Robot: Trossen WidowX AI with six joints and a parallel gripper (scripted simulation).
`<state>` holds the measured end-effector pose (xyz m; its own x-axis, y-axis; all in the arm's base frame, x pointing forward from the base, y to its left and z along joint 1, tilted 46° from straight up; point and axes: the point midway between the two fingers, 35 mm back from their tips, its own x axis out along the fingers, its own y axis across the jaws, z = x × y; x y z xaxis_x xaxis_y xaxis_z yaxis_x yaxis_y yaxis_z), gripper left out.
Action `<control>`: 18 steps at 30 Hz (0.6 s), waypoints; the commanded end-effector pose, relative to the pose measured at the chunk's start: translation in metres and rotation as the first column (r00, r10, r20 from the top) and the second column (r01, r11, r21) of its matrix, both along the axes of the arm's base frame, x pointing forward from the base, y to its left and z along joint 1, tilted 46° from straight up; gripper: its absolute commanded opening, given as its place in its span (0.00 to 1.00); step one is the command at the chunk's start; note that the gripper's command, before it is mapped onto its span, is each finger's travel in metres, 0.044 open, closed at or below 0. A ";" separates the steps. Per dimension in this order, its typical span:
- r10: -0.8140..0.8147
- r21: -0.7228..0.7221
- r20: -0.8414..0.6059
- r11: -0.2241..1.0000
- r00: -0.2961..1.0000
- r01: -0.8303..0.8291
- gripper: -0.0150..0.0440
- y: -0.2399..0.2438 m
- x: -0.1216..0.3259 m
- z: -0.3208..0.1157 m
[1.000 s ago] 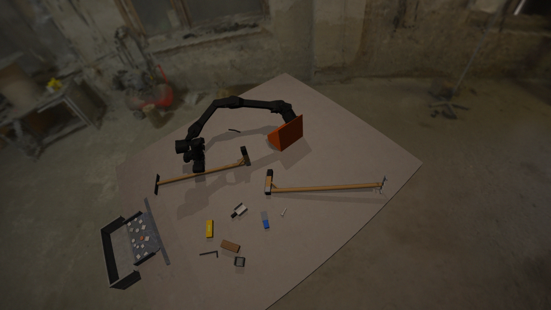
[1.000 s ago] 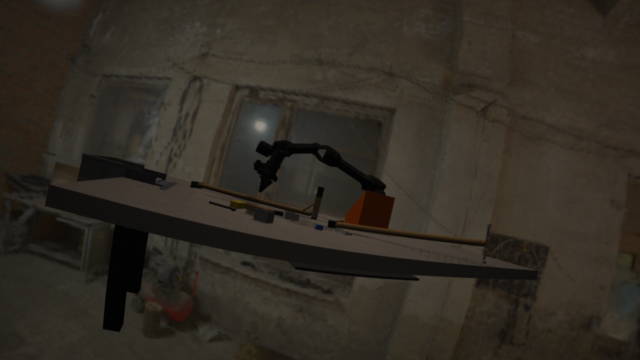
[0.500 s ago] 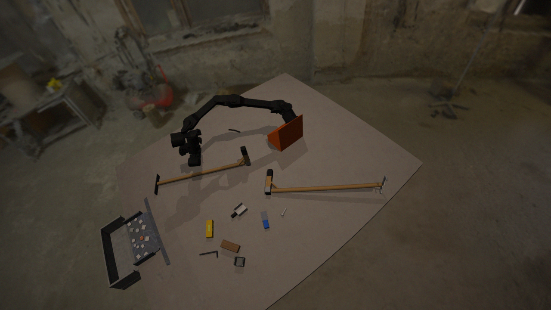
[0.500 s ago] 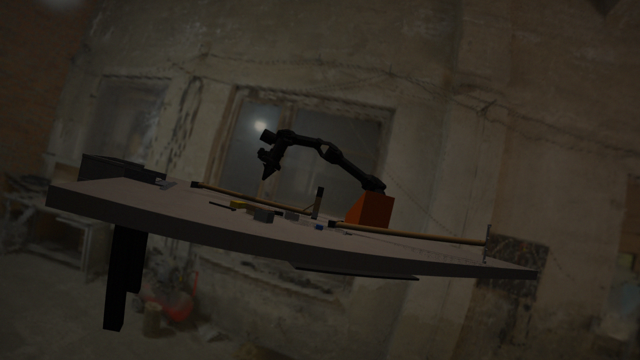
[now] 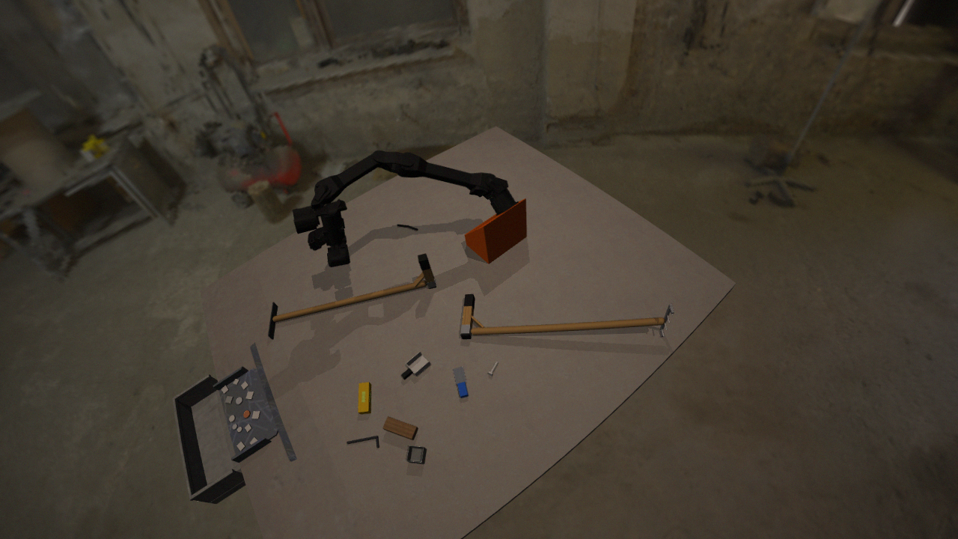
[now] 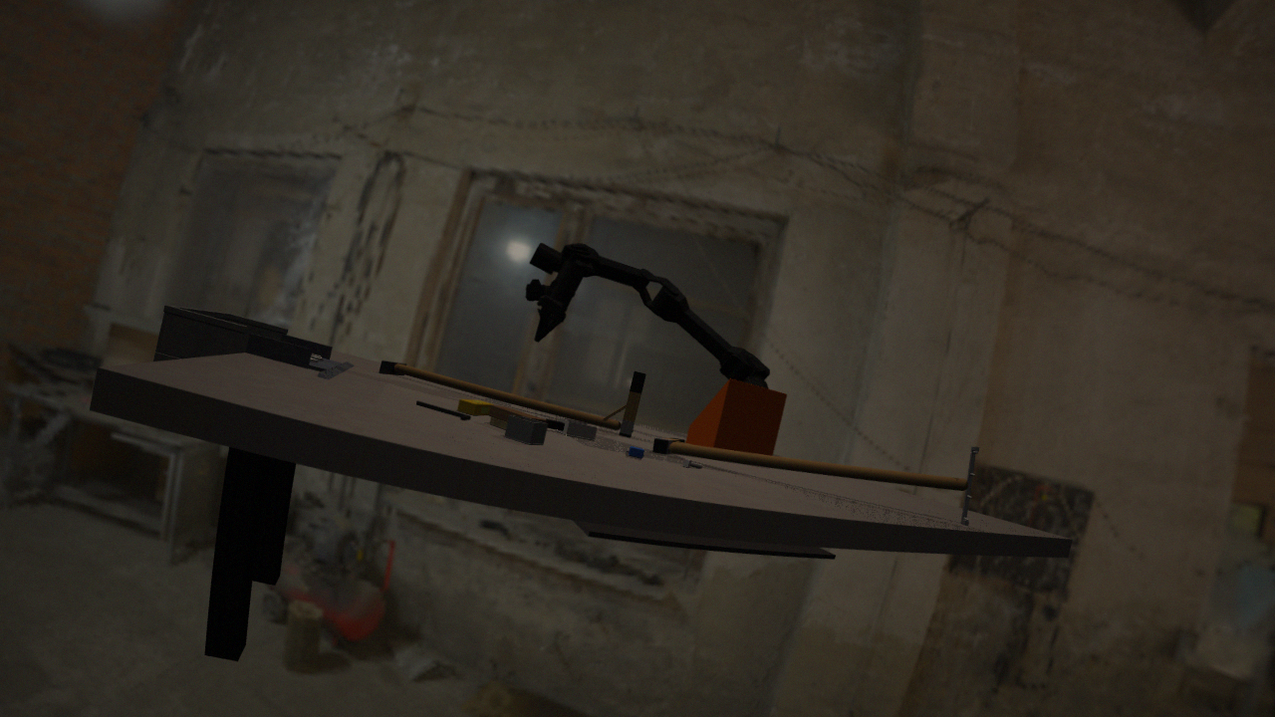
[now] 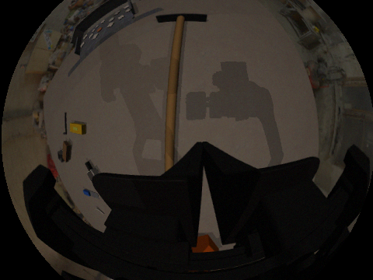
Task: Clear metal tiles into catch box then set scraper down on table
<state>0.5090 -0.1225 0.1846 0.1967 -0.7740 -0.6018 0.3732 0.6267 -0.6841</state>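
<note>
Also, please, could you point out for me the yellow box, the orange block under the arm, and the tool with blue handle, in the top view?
Yellow box [image 5: 364, 397]: top view, middle of its upper face.
Orange block [image 5: 505, 230]: top view, its broad side face.
Blue-handled tool [image 5: 462, 390]: top view, on the handle.

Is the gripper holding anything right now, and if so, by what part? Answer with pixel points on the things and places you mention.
Nothing is held; the gripper [image 5: 338, 263] [image 6: 538, 340] [image 7: 201, 146] is shut above the table, clear of the scraper's handle [image 5: 348, 301] [image 6: 499, 392] [image 7: 175, 70].

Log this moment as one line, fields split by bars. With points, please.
fingers [image 5: 338, 263] [image 6: 538, 339]: shut, nothing held | long scraper [image 5: 348, 301] [image 6: 499, 390] [image 7: 172, 93]: on table | tiles [image 5: 255, 415] [image 7: 109, 25]: on bench plate | sweep: not done
</note>
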 end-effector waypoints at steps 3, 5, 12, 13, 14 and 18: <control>0.019 0.002 -0.035 1.000 0.999 -0.019 0.25 0.001 -0.005 0.005; 0.019 0.002 -0.035 1.000 0.999 -0.019 0.25 0.000 -0.005 0.005; 0.013 0.006 -0.030 1.000 0.999 -0.013 0.25 -0.009 -0.002 -0.005; 0.012 0.006 -0.030 1.000 0.999 -0.012 0.25 -0.011 -0.002 -0.006; 0.011 0.007 -0.029 1.000 1.000 -0.011 0.25 -0.013 -0.001 -0.008; 0.007 0.009 -0.025 1.000 1.000 -0.007 0.25 -0.020 0.000 -0.015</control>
<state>0.5091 -0.1336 0.1778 0.1955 -0.7688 -0.6088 0.3521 0.6345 -0.6881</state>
